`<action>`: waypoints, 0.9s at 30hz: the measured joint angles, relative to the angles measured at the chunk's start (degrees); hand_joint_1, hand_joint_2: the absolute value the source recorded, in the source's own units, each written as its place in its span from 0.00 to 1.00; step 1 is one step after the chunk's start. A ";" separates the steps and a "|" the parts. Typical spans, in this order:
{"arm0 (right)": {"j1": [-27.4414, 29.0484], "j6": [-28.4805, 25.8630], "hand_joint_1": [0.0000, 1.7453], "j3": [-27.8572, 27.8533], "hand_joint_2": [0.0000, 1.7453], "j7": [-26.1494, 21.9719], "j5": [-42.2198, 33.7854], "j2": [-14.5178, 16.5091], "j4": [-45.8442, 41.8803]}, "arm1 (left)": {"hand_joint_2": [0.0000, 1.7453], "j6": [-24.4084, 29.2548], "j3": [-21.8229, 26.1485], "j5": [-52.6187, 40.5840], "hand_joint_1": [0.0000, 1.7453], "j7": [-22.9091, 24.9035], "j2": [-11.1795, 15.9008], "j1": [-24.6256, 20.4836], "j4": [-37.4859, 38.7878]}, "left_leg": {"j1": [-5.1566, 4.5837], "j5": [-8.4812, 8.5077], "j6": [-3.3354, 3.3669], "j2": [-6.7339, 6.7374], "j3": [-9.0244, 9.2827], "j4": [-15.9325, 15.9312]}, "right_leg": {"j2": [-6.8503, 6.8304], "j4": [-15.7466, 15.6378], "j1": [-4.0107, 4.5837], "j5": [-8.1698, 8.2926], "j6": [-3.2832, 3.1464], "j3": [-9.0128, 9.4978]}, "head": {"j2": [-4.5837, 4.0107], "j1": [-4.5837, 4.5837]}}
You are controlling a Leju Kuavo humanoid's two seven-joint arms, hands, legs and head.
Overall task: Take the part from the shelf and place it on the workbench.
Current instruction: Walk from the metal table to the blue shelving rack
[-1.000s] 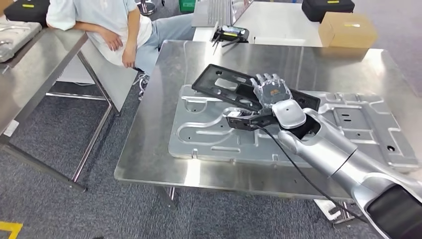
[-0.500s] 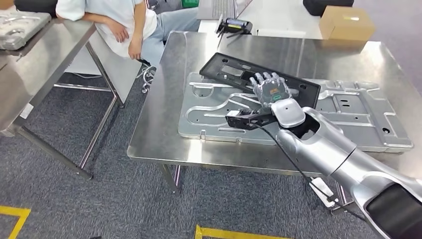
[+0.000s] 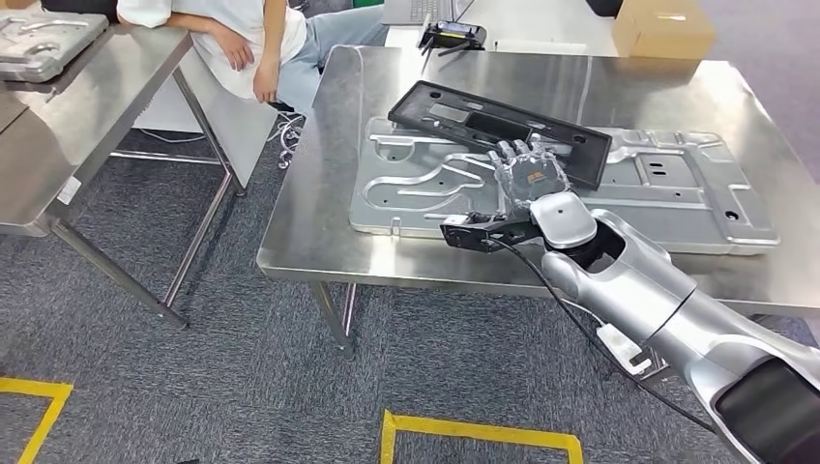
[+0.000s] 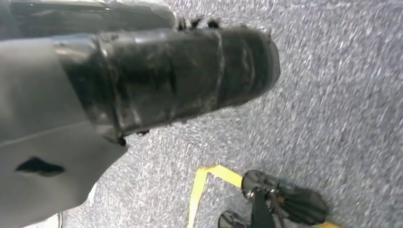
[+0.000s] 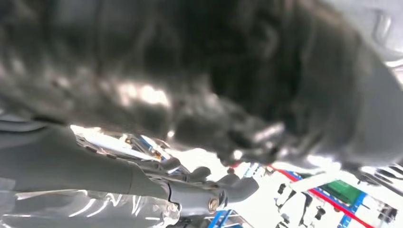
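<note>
One black plastic panel point(image 3: 500, 130) lay on the steel workbench point(image 3: 319, 193), propped across a stamped metal plate point(image 3: 667, 198).

Placement looked done: the right hand point(image 3: 527, 177) hovered just beside the panel's near edge with fingers spread, gripping nothing, so the next move would be drawing that arm clear. Left hand was empty over the floor, but whether it was open or closed could not be told; the right wrist view was blurred.

- You will find no text, brand or number that can be read in any view.
- The cardboard box point(image 3: 662, 26) on the far surface carries a small pale label, too small for you to read.
- The yellow floor lines point(image 3: 479, 434) are plain marks without letters.
</note>
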 joint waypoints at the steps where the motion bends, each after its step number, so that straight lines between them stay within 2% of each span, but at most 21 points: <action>1: 0.02 0.02 0.00 0.01 0.00 0.00 -0.01 0.01 -0.04 | 0.00 0.01 0.01 0.00 0.00 0.05 -0.03 0.05 0.00 | 0.11 -1.55 -0.31 -0.09 -0.65 1.18 | -0.10 -0.23 -0.19 0.70 -0.49 -0.49 | 0.00 -0.08; 2: 0.04 0.03 0.00 0.01 0.00 -0.01 -0.01 0.02 -0.09 | 0.00 0.02 0.01 0.00 0.00 0.09 -0.05 0.10 0.00 | 0.21 -3.98 -0.61 -0.16 -1.55 3.42 | -0.19 -0.45 -0.41 1.41 -0.85 -1.10 | 0.00 -0.15; 4: 0.05 0.04 0.00 0.01 0.00 -0.01 -0.01 0.01 -0.23 | 0.00 0.04 0.01 0.00 0.00 0.14 -0.06 0.11 0.00 | 0.48 -9.16 -1.20 -0.19 -3.47 10.27 | -0.24 -0.45 -0.45 2.72 -1.12 -2.67 | 0.00 -0.39; 5: 0.08 0.05 0.00 0.01 0.00 0.00 -0.01 0.00 -0.27 | 0.00 0.06 0.01 0.01 0.00 0.15 -0.04 0.12 0.00 | 0.62 -10.27 -1.45 -0.18 -3.92 13.36 | -0.24 -0.40 -0.50 3.36 -1.05 -3.58 | 0.00 -0.44; 6: 0.12 0.05 0.00 0.01 0.00 0.00 -0.02 -0.01 -0.29 | 0.00 0.07 0.01 0.00 0.00 0.16 -0.03 0.13 0.00 | 0.74 -10.07 -1.65 -0.18 -3.70 15.15 | -0.24 -0.31 -0.56 4.00 -0.96 -4.52 | 0.00 -0.45; 7: 0.15 0.07 0.00 0.01 0.00 -0.01 -0.02 -0.02 -0.29 | 0.00 0.08 0.01 0.01 0.00 0.16 -0.02 0.12 0.00 | 0.83 -8.77 -1.78 -0.17 -2.57 15.15 | -0.22 -0.18 -0.64 4.64 -0.81 -5.49 | 0.00 -0.45; 9: 0.18 0.08 0.00 0.01 0.00 -0.02 -0.04 -0.02 -0.31 | 0.00 0.08 0.01 0.01 0.00 0.17 -0.02 -0.02 0.00 | 0.91 -6.07 -1.80 -0.17 2.28 9.73 | -0.17 0.16 -0.84 5.79 -0.36 -7.16 | 0.00 -0.48; 11: 0.16 0.08 0.00 -0.03 0.00 -0.02 -0.05 -0.10 -0.38 | 0.00 0.09 0.01 0.03 0.00 0.16 0.02 -0.23 0.00 | 0.64 -6.61 -1.44 -0.28 7.61 2.05 | -0.21 0.22 -0.90 6.87 0.36 -8.11 | 0.01 -0.42; 13: 0.15 0.08 0.00 -0.05 0.00 -0.02 -0.10 -0.19 -0.48 | 0.00 0.13 0.02 0.07 0.00 0.15 0.08 -0.28 0.00 | 0.21 -7.46 -0.83 -0.42 9.29 -1.38 | -0.31 -0.25 -0.94 8.04 1.10 -8.22 | 0.01 -0.52; 15: 0.24 0.15 0.00 -0.05 0.00 -0.02 -0.19 -0.30 -0.55 | 0.00 0.16 0.03 0.10 0.00 0.18 0.09 -0.24 0.00 | 0.26 -6.26 0.05 -0.29 8.54 -1.94 | -0.16 -0.70 -0.92 8.59 1.77 -8.34 | 0.01 -0.59; 16: 0.29 0.26 0.00 -0.05 0.00 -0.01 -0.23 -0.39 -0.59 | 0.00 0.18 0.03 0.11 0.00 0.23 0.08 -0.29 0.00 | 0.37 -5.50 0.61 -0.14 8.16 -2.28 | -0.04 0.02 -0.91 7.39 1.98 -8.79 | 0.01 -0.47; 17: 0.33 0.39 0.00 -0.05 0.00 0.01 -0.27 -0.54 -0.63 | 0.00 0.20 0.03 0.12 0.00 0.30 0.07 -0.33 0.00 | 0.49 -4.63 1.12 -0.01 7.60 -2.61 | 0.07 1.93 -0.88 4.99 2.09 -9.50 | 0.00 -0.32; 19: 0.37 0.70 0.00 -0.05 0.00 0.06 -0.33 -0.82 -0.72 | 0.00 0.25 0.04 0.15 0.00 0.44 0.07 -0.36 0.00 | 0.45 -3.16 1.75 0.08 6.09 -2.66 | 0.15 8.92 -0.87 -1.29 2.11 -11.19 | 0.00 -0.14; 20: 0.40 0.83 0.00 -0.05 0.00 0.09 -0.36 -0.96 -0.75 | 0.00 0.26 0.04 0.18 0.00 0.48 0.07 -0.33 0.00 | 0.37 -2.50 1.81 0.08 5.20 -2.56 | 0.16 12.55 -0.83 -3.10 2.16 -11.70 | 0.00 -0.14; 21: 0.47 0.93 0.00 -0.05 0.00 0.13 -0.44 -1.05 -0.78 | 0.00 0.25 0.05 0.22 0.00 0.49 0.07 -0.30 0.00 | 0.30 -1.91 1.80 0.08 4.29 -2.43 | 0.16 15.12 -0.81 -3.38 2.21 -11.66 | 0.00 -0.14; 22: 0.55 0.96 0.00 -0.05 0.00 0.15 -0.62 -1.14 -0.79 | 0.00 0.21 0.05 0.28 0.00 0.50 0.07 -0.28 0.00 | 0.25 -1.34 1.73 0.09 3.36 -2.24 | 0.15 16.00 -0.81 -2.37 2.23 -10.84 | 0.00 -0.14; 23: 0.63 0.95 0.00 -0.05 0.00 0.21 -0.91 -1.21 -0.83 | 0.00 0.15 0.05 0.37 0.00 0.50 0.07 -0.28 0.00 | 0.24 -0.81 1.59 0.09 2.48 -2.02 | 0.14 15.06 -0.84 -0.77 2.21 -9.12 | 0.00 -0.14; 24: 0.70 0.89 0.00 -0.07 0.00 0.31 -1.26 -1.28 -0.89 | 0.00 0.08 0.05 0.44 0.00 0.49 0.07 -0.29 0.00 | 0.23 -0.33 1.39 0.08 1.70 -1.73 | 0.15 12.38 -0.90 0.41 2.16 -6.48 | 0.00 -0.15; 25: 0.73 0.80 0.00 -0.14 0.00 0.42 -1.56 -1.33 -1.00 | 0.00 0.00 0.05 0.52 0.00 0.48 0.07 -0.29 0.00 | 0.10 0.05 1.13 0.05 0.99 -1.42 | 0.16 8.52 -0.86 0.50 2.09 -3.39 | 0.00 -0.11; 26: 0.75 0.69 0.00 -0.27 0.00 0.55 -1.77 -1.37 -1.15 | 0.00 -0.09 0.06 0.57 0.00 0.46 0.07 -0.28 0.00 | 0.01 0.44 0.83 0.02 0.47 -1.15 | 0.22 4.74 -0.79 -0.20 1.93 -0.73 | 0.01 -0.17; 27: 0.77 0.58 0.00 -0.44 0.00 0.66 -1.88 -1.41 -1.29 | 0.00 -0.15 0.07 0.61 0.00 0.43 0.08 -0.27 0.00 | -0.05 0.90 0.52 -0.02 0.12 -1.00 | 0.28 1.90 -0.64 -1.08 1.74 0.99 | 0.01 -0.22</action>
